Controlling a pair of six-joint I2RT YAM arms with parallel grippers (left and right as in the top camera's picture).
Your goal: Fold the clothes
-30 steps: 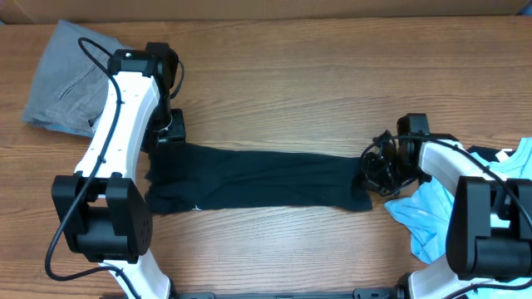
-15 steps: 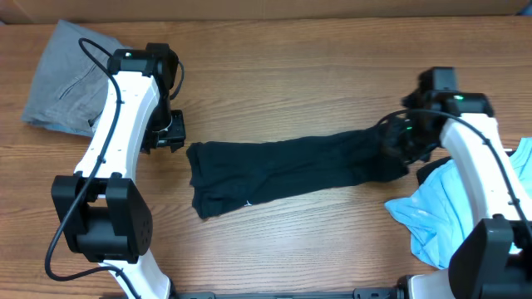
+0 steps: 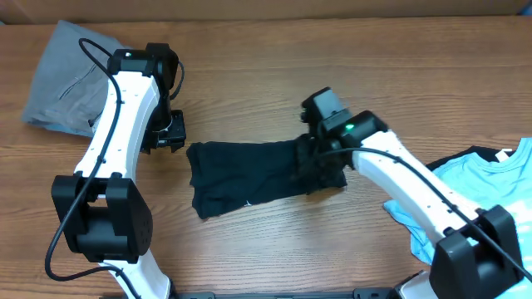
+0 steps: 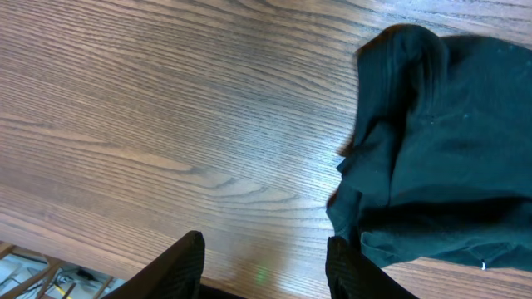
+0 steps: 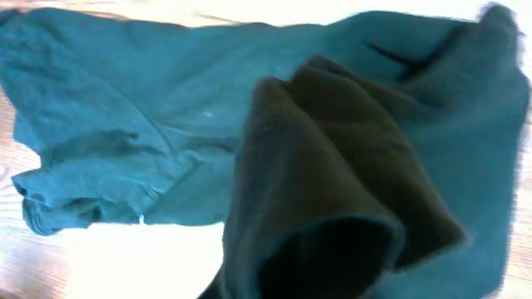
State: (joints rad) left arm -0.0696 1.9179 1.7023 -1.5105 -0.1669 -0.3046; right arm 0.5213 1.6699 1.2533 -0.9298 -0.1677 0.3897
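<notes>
Wooden worktop (image 3: 274, 75): right end effector (image 3: 321, 171) clamps black T-shirt (image 3: 241, 174) at three o'clock; left end effector (image 4: 264, 251) stands apart, empty, at nine.

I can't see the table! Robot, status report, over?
Left tool open, empty. Right tool shut on black T-shirt, end folded over its middle. Grey garment, blue garment off aside; nothing blocking.

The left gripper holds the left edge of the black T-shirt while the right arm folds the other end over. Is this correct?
Not quite. The left gripper holds nothing: it is open over the bare table beside the black T-shirt, as the left wrist view shows. The rest is right.
</notes>
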